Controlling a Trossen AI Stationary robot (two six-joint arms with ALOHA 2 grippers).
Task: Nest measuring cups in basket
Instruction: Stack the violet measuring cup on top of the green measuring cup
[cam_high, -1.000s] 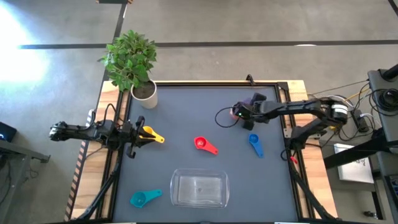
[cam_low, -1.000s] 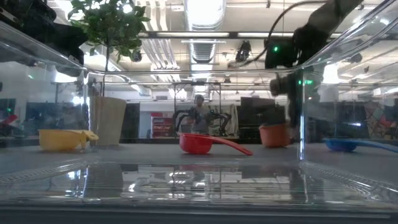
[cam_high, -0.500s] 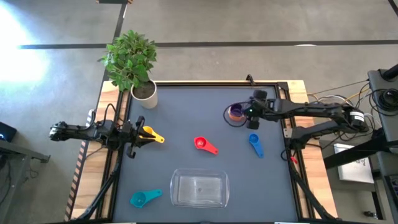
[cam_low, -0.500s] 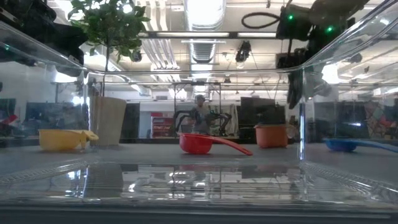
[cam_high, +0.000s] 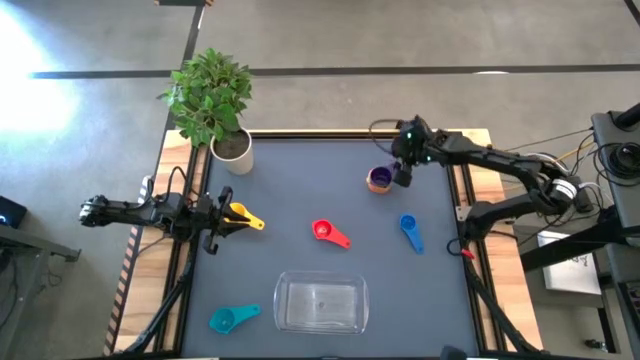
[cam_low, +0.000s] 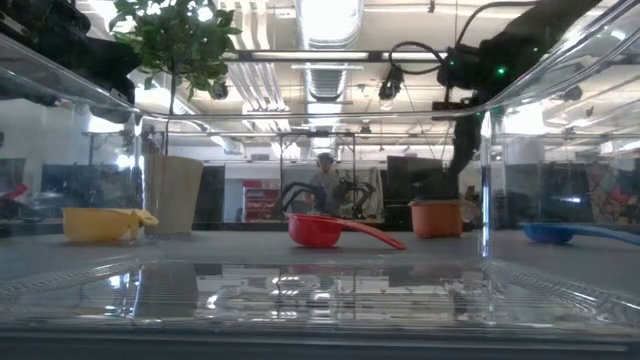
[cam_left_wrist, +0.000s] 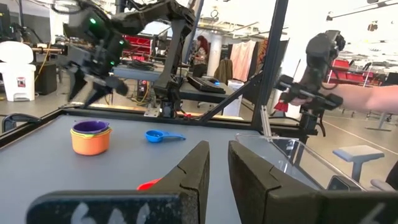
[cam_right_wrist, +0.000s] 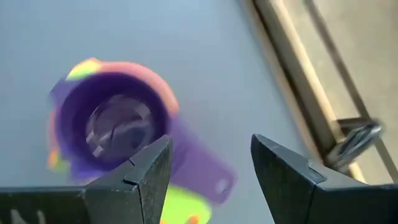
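Observation:
A stack of measuring cups (cam_high: 379, 179), purple inside orange with a green handle showing (cam_right_wrist: 118, 127), stands on the table at the far right. My right gripper (cam_high: 403, 175) hangs open just to its right, above it, holding nothing (cam_right_wrist: 208, 149). Blue (cam_high: 409, 231), red (cam_high: 328, 232), teal (cam_high: 232, 318) and yellow (cam_high: 243, 215) cups lie singly on the table. The clear basket (cam_high: 282, 300) sits at the near middle. My left gripper (cam_high: 222, 215) waits shut at the left edge, its tip over the yellow cup; I cannot tell whether they touch.
A white plant pot (cam_high: 232, 150) with a leafy plant stands at the far left corner. A raised frame rail (cam_high: 455, 170) runs along the table's right edge, close to my right arm. A person's hand shows beyond the table in the left wrist view.
My right gripper has risen from just over the cup stack and swung toward the table's far right corner, tipping less steeply downward. The stack, hidden under the gripper before, stays in place and now shows fully.

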